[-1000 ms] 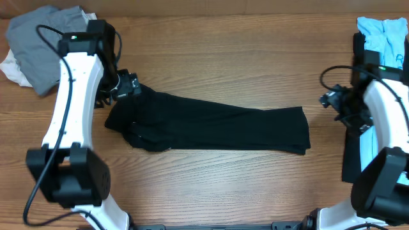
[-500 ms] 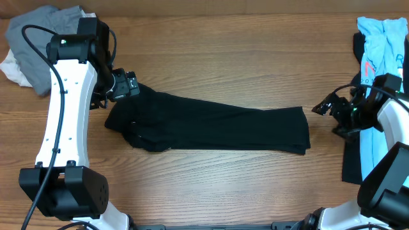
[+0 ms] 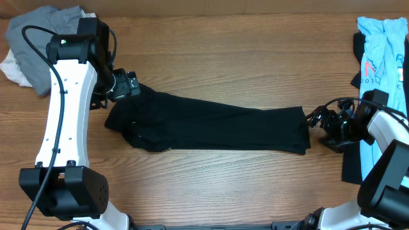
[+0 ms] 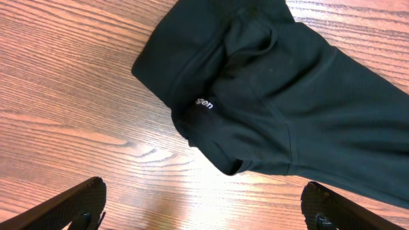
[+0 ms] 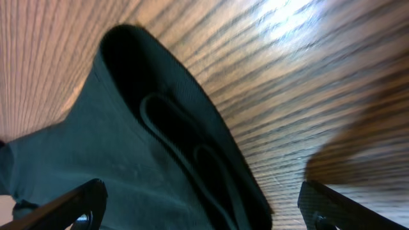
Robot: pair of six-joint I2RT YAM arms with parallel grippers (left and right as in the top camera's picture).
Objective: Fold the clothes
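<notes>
The black T-shirt (image 3: 211,128) lies folded into a long strip across the middle of the table. Its bunched collar end (image 4: 255,83) is at the left and its hem end (image 5: 160,153) at the right. My left gripper (image 3: 128,85) hovers well above the strip's upper-left corner. In the left wrist view it (image 4: 204,211) is open over bare wood, with nothing between the fingers (image 4: 83,201). My right gripper (image 3: 314,118) sits low at the strip's right end. In the right wrist view it (image 5: 204,211) is open and straddles the layered hem edge.
A grey and white pile of clothes (image 3: 38,45) lies at the back left corner. A light-blue shirt with red print (image 3: 383,45) lies at the back right, with a dark piece (image 3: 351,166) below it by the right arm. Bare wood (image 3: 223,57) shows behind the strip.
My right arm has swung down and left from beside the blue shirt to the black strip's right end. The left arm shifted slightly, then stayed still. The strip has not moved.
</notes>
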